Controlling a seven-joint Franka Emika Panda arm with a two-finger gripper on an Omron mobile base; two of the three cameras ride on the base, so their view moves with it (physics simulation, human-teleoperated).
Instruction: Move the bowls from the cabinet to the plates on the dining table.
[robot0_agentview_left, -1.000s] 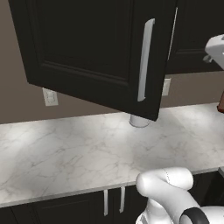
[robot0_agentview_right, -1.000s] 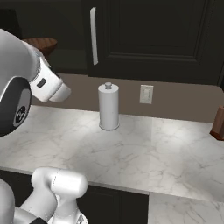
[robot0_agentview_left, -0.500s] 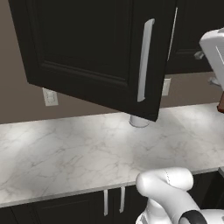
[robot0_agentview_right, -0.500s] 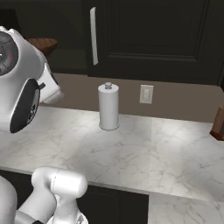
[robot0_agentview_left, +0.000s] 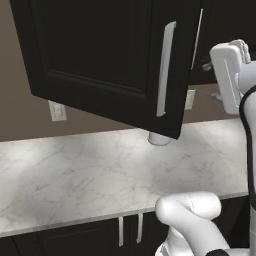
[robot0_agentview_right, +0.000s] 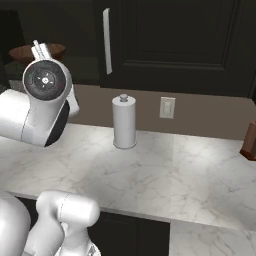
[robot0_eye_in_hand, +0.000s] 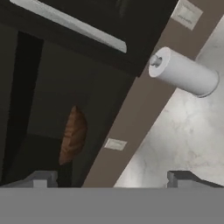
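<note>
The claw (robot0_eye_in_hand: 112, 177) stands wide open with nothing between its two tips, which rise far apart at the bottom of the hand view. It is raised near the cabinet (robot0_agentview_left: 105, 55), whose door (robot0_agentview_left: 120, 65) hangs swung open over the desk (robot0_agentview_left: 90, 175); a long silver handle (robot0_agentview_left: 165, 70) runs down the door's free edge. In the hand view, which is rolled to one side, the wooden bowl (robot0_eye_in_hand: 73, 134) sits inside the dark cabinet opening, seen edge-on, its streaked brown grain catching a little light. The right base view shows the same bowl (robot0_agentview_right: 25, 51) on the cabinet shelf just behind the arm's wrist. I cannot tell from these views where the red bowl is. A white paper towel roll (robot0_agentview_right: 124, 122) stands upright on the marble desk near the wall, below the cabinet, with a pale wall outlet (robot0_agentview_right: 167, 107) just to its right. A brown object (robot0_agentview_right: 249, 141) sits at the far right edge of the desk.
</note>
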